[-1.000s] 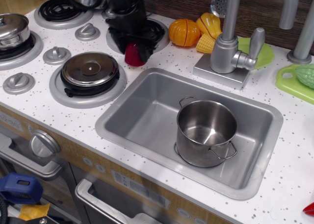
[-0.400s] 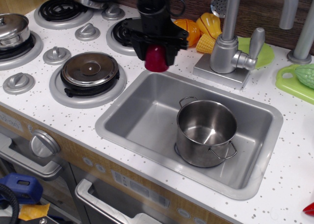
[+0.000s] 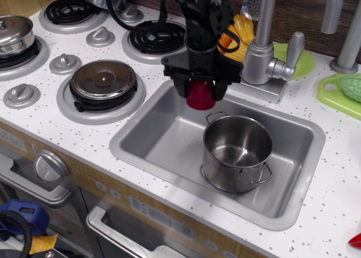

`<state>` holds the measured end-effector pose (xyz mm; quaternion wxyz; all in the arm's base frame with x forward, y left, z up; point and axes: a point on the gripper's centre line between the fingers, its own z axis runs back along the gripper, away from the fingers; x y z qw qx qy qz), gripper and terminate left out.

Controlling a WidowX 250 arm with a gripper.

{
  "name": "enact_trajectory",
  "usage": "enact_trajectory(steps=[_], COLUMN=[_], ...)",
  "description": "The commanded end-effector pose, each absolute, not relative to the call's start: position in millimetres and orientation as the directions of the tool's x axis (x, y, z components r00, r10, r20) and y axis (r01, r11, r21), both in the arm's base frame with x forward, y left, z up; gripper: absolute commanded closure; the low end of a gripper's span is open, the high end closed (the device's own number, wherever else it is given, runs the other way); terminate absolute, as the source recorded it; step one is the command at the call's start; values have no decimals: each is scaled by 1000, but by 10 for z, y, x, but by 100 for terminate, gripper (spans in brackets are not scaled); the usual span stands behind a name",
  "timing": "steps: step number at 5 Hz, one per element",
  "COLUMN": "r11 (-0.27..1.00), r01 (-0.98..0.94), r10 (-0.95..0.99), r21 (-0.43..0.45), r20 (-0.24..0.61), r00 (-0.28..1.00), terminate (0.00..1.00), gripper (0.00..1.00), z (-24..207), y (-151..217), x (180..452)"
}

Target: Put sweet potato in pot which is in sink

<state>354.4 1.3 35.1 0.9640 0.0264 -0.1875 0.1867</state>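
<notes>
Above the sink's far rim, at about 11 o'clock from the pot: one black gripper (image 3: 201, 88), pointing down at a tilt, its fingers clamped on either side of the sweet potato (image 3: 200, 95). The arm comes in from the top edge of the view, runs downward past the rear burner, and ends in a wide black crossbar just above the held piece. Black cables loop behind its upper section.

Sweet potato: dark red, stubby, hanging from the gripper with its lower half showing below the fingers. Held in the air over the back part of the basin, clear of the basin floor, beside the pot and not over its mouth.

Pot (image 3: 237, 152): shiny steel, open-topped, upright on the floor of the sink (image 3: 141, 151), toward the basin's 3 o'clock side. Wire loop handles at its 11 and 4 o'clock. Nothing visible inside.

Sink: silver-grey rectangular basin set in a white speckled countertop (image 3: 338, 179).

Faucet (image 3: 265, 49): grey, at 12 o'clock from the pot, just right of the arm.

Orange toy (image 3: 228, 40): partly hidden behind the arm, at 12 o'clock from the gripper.

Lidded burner (image 3: 102, 80): at 9 o'clock from the gripper.

Small lidded steel pot (image 3: 14, 32): far left edge, on a burner.

Green board with green toy (image 3: 341, 91): right edge.
</notes>
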Motion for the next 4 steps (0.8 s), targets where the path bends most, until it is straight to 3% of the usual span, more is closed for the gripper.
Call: enact_trajectory(steps=[1, 2, 3, 4], r11=[912, 900, 899, 899], r01=[-406, -434, -436, -436], r10=[387, 407, 409, 409], r21=[-56, -46, -45, -45], r20=[448, 447, 447, 447], r00=[806, 797, 796, 796], terminate=[0, 0, 0, 100], gripper=[100, 0, 0, 0], z=[538, 570, 591, 591], y=[-273, -396, -414, -414], x=[3565, 3553, 3540, 3540])
